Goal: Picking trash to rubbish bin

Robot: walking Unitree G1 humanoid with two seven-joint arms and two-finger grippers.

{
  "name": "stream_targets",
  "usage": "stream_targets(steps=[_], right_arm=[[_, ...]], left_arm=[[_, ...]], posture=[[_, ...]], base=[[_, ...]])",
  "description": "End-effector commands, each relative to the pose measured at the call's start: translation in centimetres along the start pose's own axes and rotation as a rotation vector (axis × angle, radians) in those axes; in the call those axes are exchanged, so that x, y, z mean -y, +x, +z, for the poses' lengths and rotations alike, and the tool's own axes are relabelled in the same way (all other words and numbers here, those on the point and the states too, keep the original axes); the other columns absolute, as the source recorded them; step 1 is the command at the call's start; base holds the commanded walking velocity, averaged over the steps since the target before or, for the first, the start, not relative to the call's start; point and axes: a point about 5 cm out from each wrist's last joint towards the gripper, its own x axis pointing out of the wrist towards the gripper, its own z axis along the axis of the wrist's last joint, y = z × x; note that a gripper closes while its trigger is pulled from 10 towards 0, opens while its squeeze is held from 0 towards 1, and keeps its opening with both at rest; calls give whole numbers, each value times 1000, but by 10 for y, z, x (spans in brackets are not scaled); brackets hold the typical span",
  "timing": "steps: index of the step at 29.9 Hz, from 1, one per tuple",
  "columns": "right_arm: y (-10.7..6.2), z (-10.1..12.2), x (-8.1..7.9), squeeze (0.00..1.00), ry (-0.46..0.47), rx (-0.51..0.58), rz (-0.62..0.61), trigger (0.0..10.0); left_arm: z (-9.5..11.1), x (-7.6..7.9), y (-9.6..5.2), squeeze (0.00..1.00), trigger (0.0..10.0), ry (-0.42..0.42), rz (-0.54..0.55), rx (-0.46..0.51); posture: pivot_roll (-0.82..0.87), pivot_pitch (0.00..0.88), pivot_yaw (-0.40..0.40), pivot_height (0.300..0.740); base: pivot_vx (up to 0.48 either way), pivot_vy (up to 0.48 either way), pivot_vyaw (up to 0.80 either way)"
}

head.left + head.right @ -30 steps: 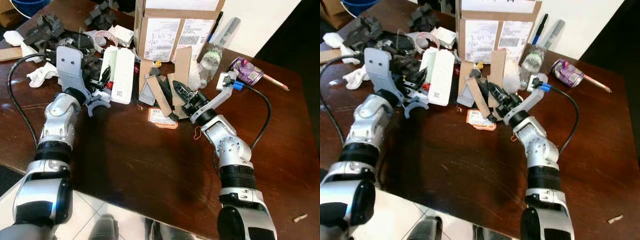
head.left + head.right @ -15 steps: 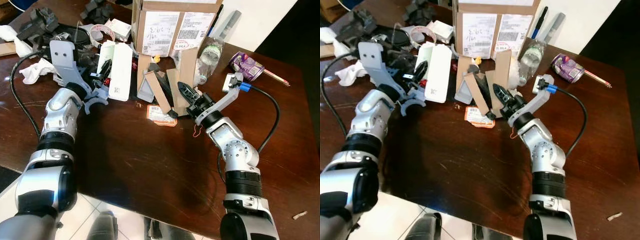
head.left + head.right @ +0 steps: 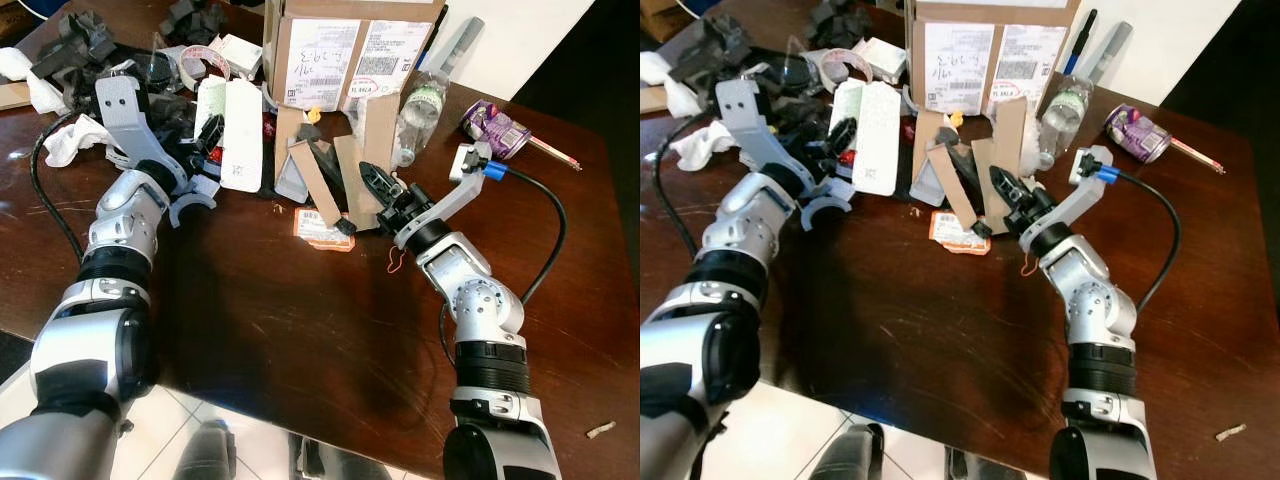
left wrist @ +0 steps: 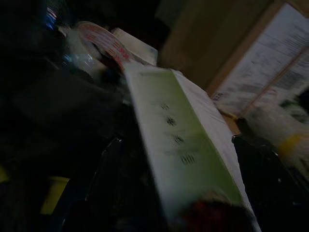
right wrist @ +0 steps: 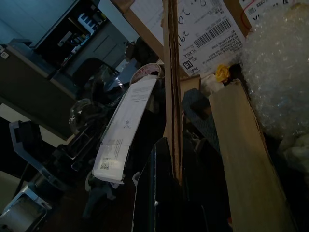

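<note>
Between the right gripper's (image 3: 375, 190) fingers stands an upright cardboard strip (image 3: 358, 165).

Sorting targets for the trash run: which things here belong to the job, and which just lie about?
Job:
right gripper
cardboard strips
left gripper
white box
orange wrapper

Lying about:
shipping carton
plastic bottle
purple can

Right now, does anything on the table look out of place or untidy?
Yes. Torn cardboard strips lean askew against each other before the shipping box, a plastic bottle lies tipped beside them, and crumpled tissue sits among the clutter.
</note>
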Motion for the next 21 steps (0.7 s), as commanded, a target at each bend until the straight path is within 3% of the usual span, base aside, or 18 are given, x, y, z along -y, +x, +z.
stream_targets(steps=[1, 3, 4, 5, 6, 16, 21], right_arm=[[-6, 1, 4, 0, 7, 3, -20, 0], [-6, 1, 3, 0, 7, 6, -22, 0], [-6, 2, 3, 0, 7, 8, -23, 0], [-6, 2, 3, 0, 7, 10, -23, 0], [-6, 2, 3, 0, 7, 12, -24, 0], [-2, 0, 3, 0, 13, 18, -20, 0], [1, -1, 3, 0, 19, 25, -10, 0]], left_arm=[[-15, 9, 3, 0, 10000, -57, -47, -60], [-16, 12, 4, 0, 10000, -75, -68, -67], [-17, 15, 6, 0, 5765, -82, -88, -76], [-18, 17, 7, 0, 588, -92, -99, -81], [-19, 20, 8, 0, 0, -95, -110, -83], [-15, 25, 9, 0, 0, -92, -141, -52], [-11, 31, 8, 0, 235, -26, -180, -19]], posture=[[-37, 355, -150, 740], [-37, 354, -149, 740], [-37, 352, -146, 740], [-35, 352, -144, 740], [-34, 351, -144, 740], [-13, 320, -136, 740], [-1, 295, -129, 740]], base=[[0, 0, 0], [0, 0, 0], [0, 0, 0], [0, 0, 0], [0, 0, 0], [0, 0, 0], [0, 0, 0]])
